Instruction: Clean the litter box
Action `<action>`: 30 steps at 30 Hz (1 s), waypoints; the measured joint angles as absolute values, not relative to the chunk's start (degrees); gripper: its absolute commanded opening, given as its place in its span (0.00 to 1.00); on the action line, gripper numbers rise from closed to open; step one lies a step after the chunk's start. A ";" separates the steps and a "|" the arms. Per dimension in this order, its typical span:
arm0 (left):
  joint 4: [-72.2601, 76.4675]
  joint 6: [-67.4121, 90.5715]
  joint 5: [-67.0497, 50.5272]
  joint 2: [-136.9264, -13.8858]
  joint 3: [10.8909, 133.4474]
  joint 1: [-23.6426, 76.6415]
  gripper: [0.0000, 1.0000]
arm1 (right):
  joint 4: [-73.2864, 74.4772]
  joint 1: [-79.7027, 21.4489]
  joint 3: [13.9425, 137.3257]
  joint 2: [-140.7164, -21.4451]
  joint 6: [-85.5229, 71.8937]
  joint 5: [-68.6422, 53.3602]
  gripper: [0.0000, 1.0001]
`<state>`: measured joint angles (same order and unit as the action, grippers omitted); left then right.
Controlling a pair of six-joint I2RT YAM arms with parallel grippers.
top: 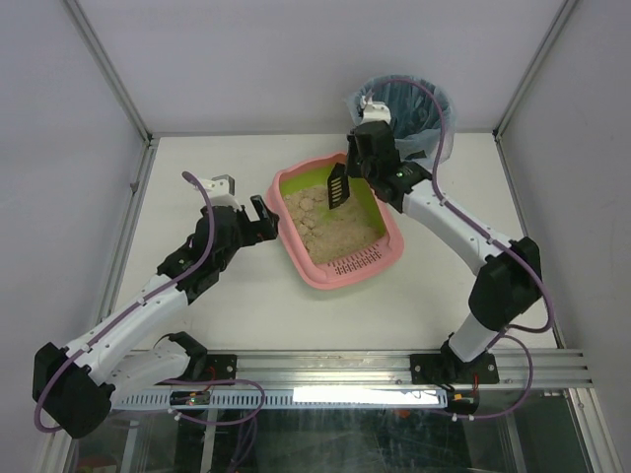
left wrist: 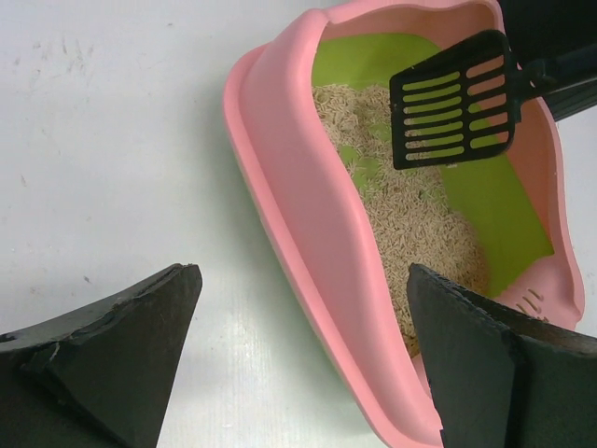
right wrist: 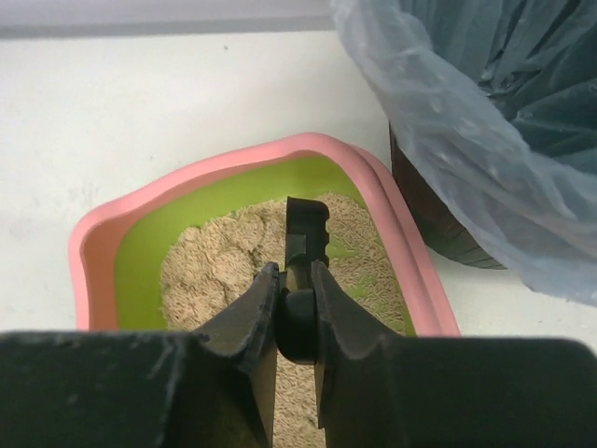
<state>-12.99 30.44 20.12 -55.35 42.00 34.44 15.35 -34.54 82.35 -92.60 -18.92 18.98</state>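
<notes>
The pink litter box (top: 296, 258) with green lining and beige litter (top: 325, 225) lies mid-table, its slotted grille (top: 357, 263) at the near end. My right gripper (top: 352, 168) is shut on the handle of a black slotted scoop (top: 338, 186), held above the litter at the box's far end; the scoop also shows in the left wrist view (left wrist: 454, 101) and the right wrist view (right wrist: 306, 229). My left gripper (top: 265, 219) is open, its jaws held above the table just left of the box.
A black bin with a blue bag (top: 412, 110) stands at the back right, just behind the box; it also shows in the right wrist view (right wrist: 485, 121). White enclosure walls and metal posts (top: 108, 74) bound the table. The rail (top: 394, 370) runs along the near edge.
</notes>
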 measured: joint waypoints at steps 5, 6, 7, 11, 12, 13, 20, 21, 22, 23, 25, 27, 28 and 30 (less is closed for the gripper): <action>-13.74 30.44 20.88 -54.61 42.00 34.39 0.99 | 26.96 -34.57 92.01 -98.02 -11.49 16.05 0.00; -13.80 30.44 20.95 -54.59 42.00 34.39 0.99 | 28.82 -34.65 93.47 -98.83 -10.13 15.66 0.00; -13.80 30.44 20.95 -54.59 42.00 34.39 0.99 | 31.51 -34.74 95.53 -99.92 -8.14 14.94 0.00; -13.96 30.46 20.95 -54.61 42.00 34.37 0.99 | 36.73 -35.16 98.39 -101.58 -3.36 12.84 0.02; -13.96 30.46 20.95 -54.61 42.00 34.37 0.99 | 37.34 -35.40 98.48 -101.78 -2.20 12.53 0.04; -13.96 30.46 20.95 -54.61 42.00 34.37 0.99 | 37.98 -35.68 98.41 -101.97 -1.06 12.34 0.06; -13.98 30.50 20.75 -54.61 41.98 34.02 0.99 | 29.17 -37.52 89.54 -99.57 2.81 13.37 0.18; -13.96 30.50 20.73 -54.61 41.98 34.02 0.99 | 27.51 -37.58 87.88 -98.76 2.92 13.65 0.20; -13.96 30.52 20.71 -54.61 41.98 34.02 0.99 | 25.47 -37.60 86.06 -97.80 2.92 13.89 0.21; -13.98 30.52 20.64 -54.61 41.98 34.02 0.99 | 24.27 -37.58 84.97 -97.21 2.85 14.04 0.21; -13.96 30.57 20.47 -54.61 41.95 34.02 0.99 | 21.39 -37.58 83.05 -96.53 2.61 14.26 0.21; -13.96 30.63 20.45 -54.61 41.95 34.02 0.99 | 18.96 -37.58 81.95 -96.51 2.39 14.46 0.23; -13.96 30.70 20.43 -54.61 41.95 34.02 0.99 | 18.17 -37.58 81.58 -96.51 2.22 14.57 0.24; -13.96 30.72 20.43 -54.61 41.95 34.02 0.99 | 17.61 -37.58 80.71 -96.51 1.80 14.57 0.25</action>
